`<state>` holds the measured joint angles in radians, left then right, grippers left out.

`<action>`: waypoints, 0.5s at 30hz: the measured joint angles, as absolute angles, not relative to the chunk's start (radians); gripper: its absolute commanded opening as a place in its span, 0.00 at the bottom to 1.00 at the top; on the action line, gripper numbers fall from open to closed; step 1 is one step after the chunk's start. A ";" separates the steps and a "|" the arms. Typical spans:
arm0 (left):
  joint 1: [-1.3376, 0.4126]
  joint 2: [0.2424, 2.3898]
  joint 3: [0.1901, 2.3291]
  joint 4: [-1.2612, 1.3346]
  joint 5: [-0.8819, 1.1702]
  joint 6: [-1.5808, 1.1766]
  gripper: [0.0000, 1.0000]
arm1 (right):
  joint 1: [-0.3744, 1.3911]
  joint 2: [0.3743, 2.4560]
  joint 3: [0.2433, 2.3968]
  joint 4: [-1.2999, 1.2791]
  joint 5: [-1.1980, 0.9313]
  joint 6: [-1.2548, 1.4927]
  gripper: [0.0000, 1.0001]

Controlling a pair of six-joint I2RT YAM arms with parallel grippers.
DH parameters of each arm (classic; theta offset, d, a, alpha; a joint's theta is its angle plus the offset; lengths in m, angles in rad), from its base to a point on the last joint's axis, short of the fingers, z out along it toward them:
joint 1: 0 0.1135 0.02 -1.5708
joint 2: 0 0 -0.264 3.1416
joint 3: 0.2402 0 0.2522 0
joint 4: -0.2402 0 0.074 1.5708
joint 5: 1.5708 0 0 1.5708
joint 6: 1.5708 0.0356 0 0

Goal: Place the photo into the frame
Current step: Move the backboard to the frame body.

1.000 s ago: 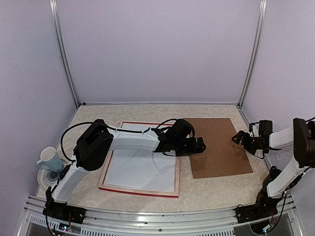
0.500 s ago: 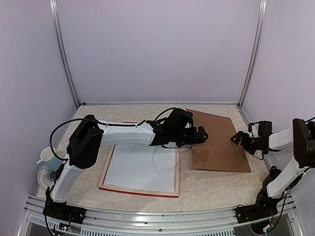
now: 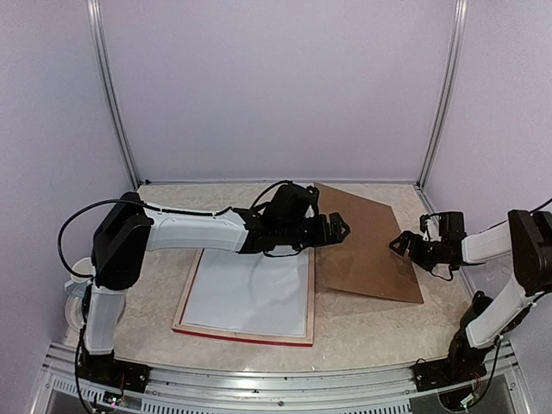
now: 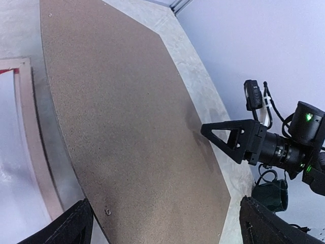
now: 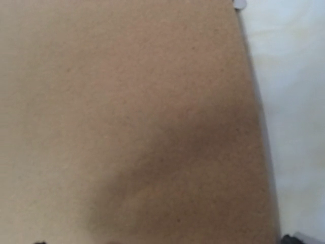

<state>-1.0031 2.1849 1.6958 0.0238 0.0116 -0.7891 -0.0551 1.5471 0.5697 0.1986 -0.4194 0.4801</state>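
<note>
Backing panel [image 3: 371,250] has swung round and slid left compared with a second ago, and the left arm has drawn back to the left with it

Nearest the bases, the frame [image 3: 246,333] lies face down with a white sheet [image 3: 250,293] inside it. Pretty sure that's the photo, blank side up, but I can't rule out a mat

Further back, the left gripper [image 3: 335,231] hangs over the panel's left edge, jaws spread wide, gripping nothing. The right gripper [image 3: 401,244] is just off the panel's right edge, also released

My worry: the panel sits skewed, just beside the frame's right rail. With nothing clamped, another shove could ride it crooked over the rail or knock the frame and sheet out of place
</note>
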 measured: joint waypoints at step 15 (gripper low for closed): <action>-0.959 2.031 1.339 0.065 -0.017 -0.835 0.99 | 0.139 1.532 0.548 0.231 -0.397 0.571 0.99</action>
<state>-0.9588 2.0308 1.3388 0.0654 -0.0166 -0.8352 0.1390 1.5322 0.5480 0.2310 -0.3969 0.5709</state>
